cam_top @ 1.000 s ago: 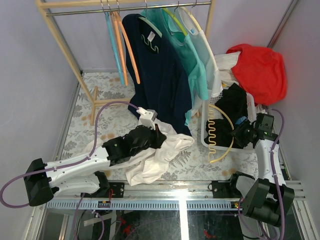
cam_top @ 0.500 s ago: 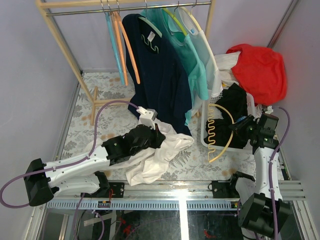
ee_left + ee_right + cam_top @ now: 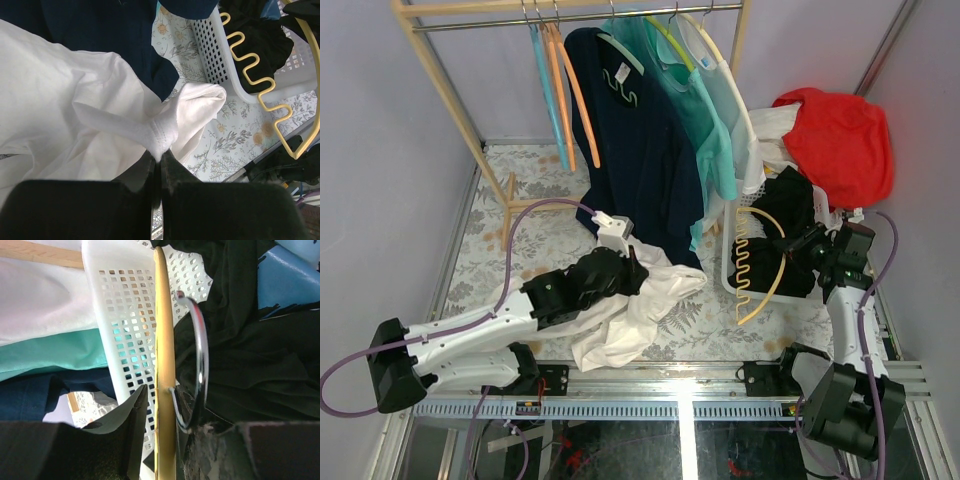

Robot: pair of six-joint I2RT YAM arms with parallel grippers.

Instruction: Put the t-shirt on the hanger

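Observation:
The white t-shirt (image 3: 640, 312) lies crumpled on the floral table in front of the hanging navy shirt. My left gripper (image 3: 636, 268) is shut on a bunched fold of it (image 3: 159, 142); the rest of the cloth spreads out to the left (image 3: 65, 110). My right gripper (image 3: 812, 246) is closing on the pale yellow hanger (image 3: 775, 270) near its metal hook. The hanger is tilted over the white basket. In the right wrist view the yellow bar (image 3: 164, 340) runs between the fingers and the hook (image 3: 201, 350) curves to the right. The hanger's wavy bar shows in the left wrist view (image 3: 257, 82).
A white laundry basket (image 3: 729, 272) holds black clothes (image 3: 790, 212); a red garment (image 3: 840, 140) lies behind it. A wooden rack (image 3: 450, 95) carries a navy shirt (image 3: 640, 150), mint shirts (image 3: 705, 110) and orange and blue hangers (image 3: 555, 90).
My right gripper has moved up and slightly left toward the hanger. The left gripper and the t-shirt have barely moved.

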